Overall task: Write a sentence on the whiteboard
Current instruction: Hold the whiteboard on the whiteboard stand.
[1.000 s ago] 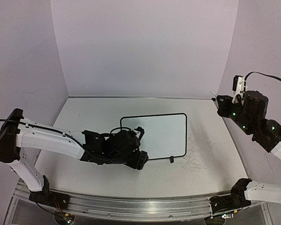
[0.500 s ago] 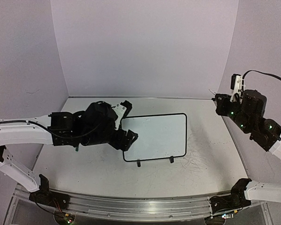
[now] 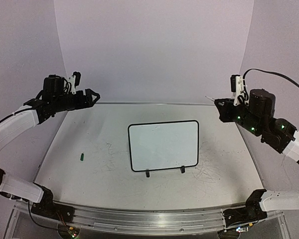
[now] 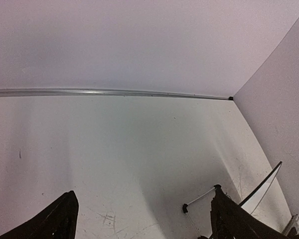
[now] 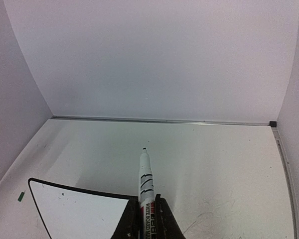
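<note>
The whiteboard (image 3: 163, 145) stands mid-table, black-rimmed with two small feet at its near edge. Its face is blank; no green sentence shows on it. My right gripper (image 3: 220, 104) hovers high at the far right, shut on a white whiteboard marker (image 3: 212, 99). In the right wrist view the uncapped marker (image 5: 145, 181) points forward from my gripper (image 5: 147, 221), above the board's far corner (image 5: 74, 211). My left gripper (image 3: 92, 94) is raised at the far left, open and empty, its fingertips (image 4: 60, 219) wide apart.
A small green marker cap (image 3: 82, 157) lies on the table left of the board; it also shows in the right wrist view (image 5: 21, 196). Faint grey scribbles (image 3: 207, 172) mark the table right of the board. Walls close in the back and both sides.
My left arm has swung from the board's near left corner up and back to the far left. The green cap now shows on the table. My right gripper has shifted slightly left.
</note>
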`<state>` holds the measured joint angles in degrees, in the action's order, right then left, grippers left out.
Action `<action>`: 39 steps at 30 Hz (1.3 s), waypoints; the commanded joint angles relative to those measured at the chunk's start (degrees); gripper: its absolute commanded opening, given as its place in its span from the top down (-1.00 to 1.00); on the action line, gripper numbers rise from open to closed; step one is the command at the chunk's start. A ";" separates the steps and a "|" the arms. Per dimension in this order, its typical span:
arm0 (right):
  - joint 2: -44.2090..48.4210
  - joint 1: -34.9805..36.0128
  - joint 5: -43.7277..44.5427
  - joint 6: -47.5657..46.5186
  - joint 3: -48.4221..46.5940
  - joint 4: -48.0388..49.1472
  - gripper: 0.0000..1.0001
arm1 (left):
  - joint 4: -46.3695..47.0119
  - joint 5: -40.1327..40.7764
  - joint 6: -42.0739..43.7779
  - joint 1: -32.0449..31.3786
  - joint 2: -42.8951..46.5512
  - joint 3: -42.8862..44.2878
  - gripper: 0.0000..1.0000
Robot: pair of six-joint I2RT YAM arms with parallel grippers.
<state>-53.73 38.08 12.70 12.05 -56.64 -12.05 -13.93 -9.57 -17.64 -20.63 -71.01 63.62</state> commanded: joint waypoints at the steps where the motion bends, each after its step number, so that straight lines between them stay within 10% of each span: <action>1: -1.64 3.22 -4.02 1.33 -3.80 -0.43 1.00 | 10.21 -21.57 -3.37 2.77 -4.12 -2.15 -0.86; 22: -20.16 29.05 3.34 -2.94 -6.69 12.99 1.00 | 9.80 -45.64 6.66 -2.04 -16.47 -0.71 -0.48; 39: -33.96 29.81 2.18 -0.28 -9.85 18.76 1.00 | 9.79 -43.09 6.54 -8.81 -22.20 -2.46 0.08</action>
<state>-86.78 67.91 13.20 10.43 -63.40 3.42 -5.49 -53.48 -11.83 -28.95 -92.56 61.80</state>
